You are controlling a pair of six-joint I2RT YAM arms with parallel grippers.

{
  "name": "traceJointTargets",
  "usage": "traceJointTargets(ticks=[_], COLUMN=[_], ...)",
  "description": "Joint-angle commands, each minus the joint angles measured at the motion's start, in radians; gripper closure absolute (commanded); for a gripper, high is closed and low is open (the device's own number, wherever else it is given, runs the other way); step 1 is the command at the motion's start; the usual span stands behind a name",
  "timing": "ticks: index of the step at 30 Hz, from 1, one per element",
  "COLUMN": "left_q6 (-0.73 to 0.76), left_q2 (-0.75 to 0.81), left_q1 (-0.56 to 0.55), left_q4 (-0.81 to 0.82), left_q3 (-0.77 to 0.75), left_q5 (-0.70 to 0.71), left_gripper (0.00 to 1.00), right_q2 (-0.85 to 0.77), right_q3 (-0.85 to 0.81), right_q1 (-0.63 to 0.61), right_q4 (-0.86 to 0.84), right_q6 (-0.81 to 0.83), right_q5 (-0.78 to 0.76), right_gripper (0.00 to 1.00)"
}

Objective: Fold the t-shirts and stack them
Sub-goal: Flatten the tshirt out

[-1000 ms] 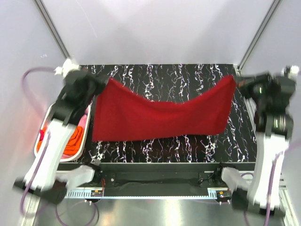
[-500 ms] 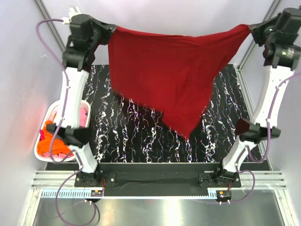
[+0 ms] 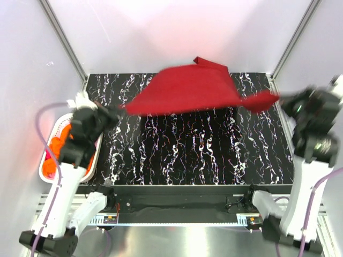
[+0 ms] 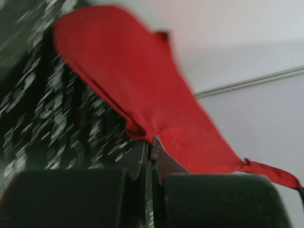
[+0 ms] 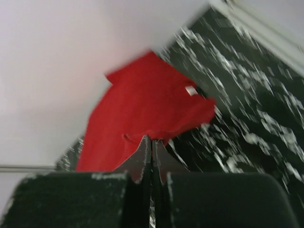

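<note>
Left gripper (image 4: pixel 151 142): jaws pinched tight on a hem corner of the dark red t-shirt (image 3: pixel 187 88). Right gripper (image 5: pixel 152 140): jaws likewise closed on the opposite corner. The cloth was strung between the two grips and billowed up and away beyond both, airborne above the table (image 3: pixel 203 144), blurred.

Risk, as judged: such thin pinches could slip mid-flick. Trapped air could land the shirt bunched or doubled over beyond the jaws, spoiling a flat layout.

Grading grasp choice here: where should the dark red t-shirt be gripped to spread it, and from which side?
At its two end corners, as here: left end effector pinching from the left, right end effector from the right. The dark red t-shirt spans wide between them.
</note>
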State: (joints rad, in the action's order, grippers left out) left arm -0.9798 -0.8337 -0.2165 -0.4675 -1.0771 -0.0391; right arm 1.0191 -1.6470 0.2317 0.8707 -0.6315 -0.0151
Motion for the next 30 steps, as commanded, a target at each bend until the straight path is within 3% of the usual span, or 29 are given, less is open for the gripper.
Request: traceJointTargets(ticks=[1, 5, 9, 16, 20, 25, 30], left_q6=[0.026, 0.052, 0.053, 0.087, 0.084, 0.069, 0.093], left_q2=[0.125, 0.165, 0.173, 0.084, 0.035, -0.007, -0.094], left_q1=[-0.003, -0.006, -0.004, -0.007, -0.007, -0.017, -0.018], left_q4=[0.01, -0.031, -0.082, -0.088, -0.088, -0.085, -0.088], left_q3=[0.266, 0.472, 0.578, 0.577, 0.574, 0.543, 0.494], left_q5=[-0.04, -0.099, -0.045, 0.008, 0.019, 0.085, 0.157], left_gripper=[1.0, 1.0, 1.0, 1.0, 1.0, 1.0, 1.0], right_q2=[-0.154, -0.345, -0.41, -0.407, -0.373, -0.335, -0.199], right_q3=[0.362, 0.705, 0.889, 0.827, 0.796, 0.811, 0.843], right_q1=[0.004, 0.004, 0.004, 0.004, 0.004, 0.004, 0.004], right_q4=[-0.021, -0.038, 0.065, 0.105, 0.103, -0.019, -0.153], right_q6=[-0.022, -0.114, -0.175, -0.175, -0.175, -0.149, -0.134], right_q5=[-0.048, 0.081, 0.02, -0.155, -0.163, -0.067, 0.055], right_gripper=[1.0, 1.0, 1.0, 1.0, 1.0, 1.0, 1.0])
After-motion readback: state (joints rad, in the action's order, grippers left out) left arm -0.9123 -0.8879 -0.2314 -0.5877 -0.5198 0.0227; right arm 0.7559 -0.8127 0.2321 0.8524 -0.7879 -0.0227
